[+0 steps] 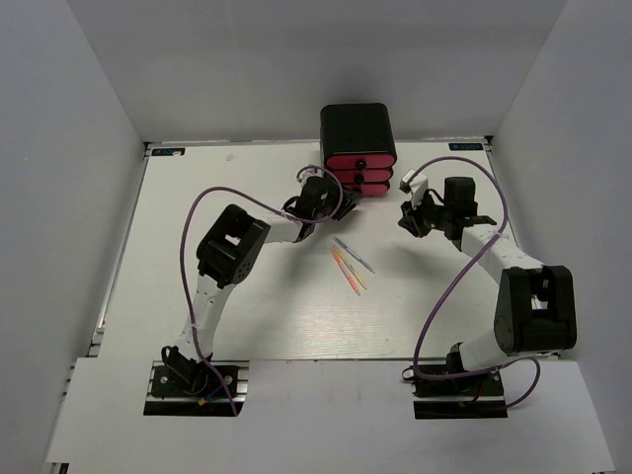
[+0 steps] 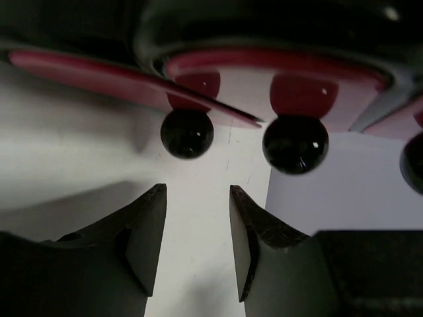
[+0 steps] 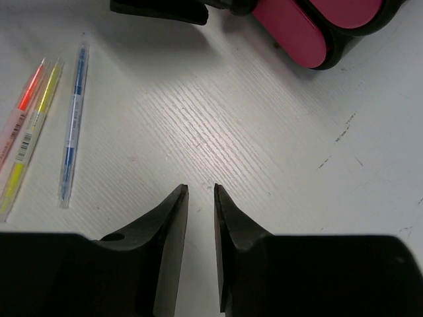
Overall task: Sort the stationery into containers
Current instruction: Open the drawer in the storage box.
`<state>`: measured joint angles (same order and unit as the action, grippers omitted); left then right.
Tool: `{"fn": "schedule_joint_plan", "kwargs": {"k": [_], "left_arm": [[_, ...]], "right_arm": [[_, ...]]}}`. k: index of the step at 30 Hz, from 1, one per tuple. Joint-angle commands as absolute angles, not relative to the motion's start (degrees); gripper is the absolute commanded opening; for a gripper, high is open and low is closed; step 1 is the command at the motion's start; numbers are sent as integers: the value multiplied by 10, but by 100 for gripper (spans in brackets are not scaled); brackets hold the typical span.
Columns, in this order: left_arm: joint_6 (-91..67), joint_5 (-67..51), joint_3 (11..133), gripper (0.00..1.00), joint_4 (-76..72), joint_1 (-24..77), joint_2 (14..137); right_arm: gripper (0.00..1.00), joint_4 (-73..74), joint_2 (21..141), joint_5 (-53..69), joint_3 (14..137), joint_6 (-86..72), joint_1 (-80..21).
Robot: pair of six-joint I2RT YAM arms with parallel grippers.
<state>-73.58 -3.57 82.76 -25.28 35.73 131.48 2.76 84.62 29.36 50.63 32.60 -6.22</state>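
Hovering apart and empty, left fingers (image 2: 149,224) by drawer knobs (image 2: 187,133), right fingers (image 3: 173,218) near pens (image 3: 71,125); labels (image 3: 25,142) unreadable.

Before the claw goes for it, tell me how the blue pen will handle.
The blue pen is thin and straight, so probably stiff and light. It looks round and lies flat on the table, so a sideways nudge may roll it.
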Motion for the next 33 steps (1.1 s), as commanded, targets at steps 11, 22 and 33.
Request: {"fn": "schedule_joint_plan", "kwargs": {"k": [11, 22, 33], "left_arm": [[-744, 11, 878, 56, -237, 348, 1346], [-744, 34, 889, 56, -249, 348, 1363], [-751, 36, 873, 53, -329, 348, 1368]], "right_arm": [[28, 10, 825, 336, 497, 315, -40], [30, 19, 818, 349, 492, 314, -36], [31, 17, 819, 359, 483, 308, -36]]}}
